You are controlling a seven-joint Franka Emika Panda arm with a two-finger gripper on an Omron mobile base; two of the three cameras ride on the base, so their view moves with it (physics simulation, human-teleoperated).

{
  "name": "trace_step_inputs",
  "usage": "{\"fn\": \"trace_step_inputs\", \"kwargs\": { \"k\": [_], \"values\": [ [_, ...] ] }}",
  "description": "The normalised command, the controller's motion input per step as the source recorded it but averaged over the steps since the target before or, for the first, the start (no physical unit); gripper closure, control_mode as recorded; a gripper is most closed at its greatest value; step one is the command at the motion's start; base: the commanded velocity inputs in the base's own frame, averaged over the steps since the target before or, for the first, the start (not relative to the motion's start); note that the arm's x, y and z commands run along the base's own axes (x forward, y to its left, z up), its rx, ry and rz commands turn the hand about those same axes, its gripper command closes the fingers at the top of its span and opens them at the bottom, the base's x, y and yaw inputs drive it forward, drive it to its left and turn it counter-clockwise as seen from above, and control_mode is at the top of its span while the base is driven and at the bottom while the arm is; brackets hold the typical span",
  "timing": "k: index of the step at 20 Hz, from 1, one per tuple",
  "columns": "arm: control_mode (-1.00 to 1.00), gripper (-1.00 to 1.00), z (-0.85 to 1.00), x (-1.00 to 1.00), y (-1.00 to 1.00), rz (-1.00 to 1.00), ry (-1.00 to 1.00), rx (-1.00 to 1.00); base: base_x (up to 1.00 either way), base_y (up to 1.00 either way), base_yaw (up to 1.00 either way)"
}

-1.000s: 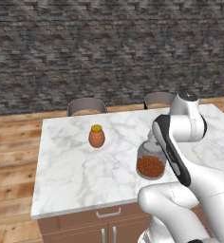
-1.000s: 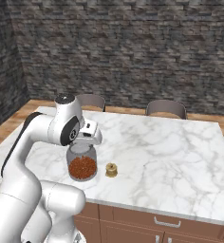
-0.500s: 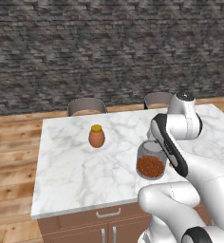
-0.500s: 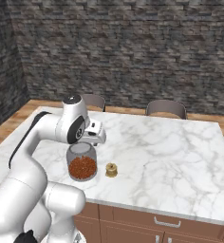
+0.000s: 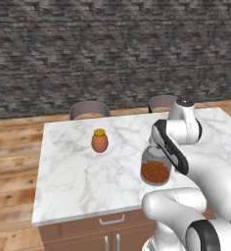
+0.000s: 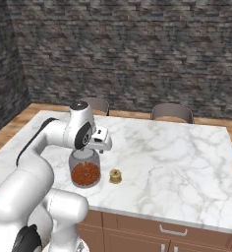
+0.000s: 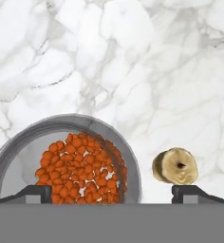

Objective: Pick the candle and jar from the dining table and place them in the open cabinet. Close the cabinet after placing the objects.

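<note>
The end effector (image 7: 112, 192) hangs spread wide above the table (image 7: 133, 71), between jar (image 7: 66, 161) and candle (image 7: 175, 165).

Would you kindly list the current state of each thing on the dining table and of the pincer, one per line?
jar: upright on the dining table, lid off, part-filled with reddish granules, not gripped.
candle: resting on the marble beside the jar, apart from it, untouched.
small orange pot: upright, yellow lid on, standing alone.
pincer: open wide, above the jar and candle, holding nothing.
</note>
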Motion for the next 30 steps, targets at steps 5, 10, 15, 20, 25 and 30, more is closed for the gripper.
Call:
{"fn": "trace_step_inputs", "kwargs": {
  "k": [5,10,15,20,25,30],
  "values": [
    [-1.0,-1.0,-0.22,0.12,-0.04,-0.03,0.0,0.0,0.0,0.0,0.0],
    [-1.0,-1.0,-0.2,0.11,0.0,-0.03,0.0,0.0,0.0,0.0,0.0],
    [-1.0,-1.0,-0.16,0.14,0.0,-0.03,0.0,0.0,0.0,0.0,0.0],
    [-1.0,-1.0,-0.19,0.12,0.0,-0.03,0.0,0.0,0.0,0.0,0.0],
    [-1.0,-1.0,-0.24,0.1,0.0,-0.05,0.0,0.0,0.0,0.0,0.0],
    [-1.0,-1.0,-0.3,0.02,0.0,-0.06,0.0,0.0,0.0,0.0,0.0]
  ]
}}
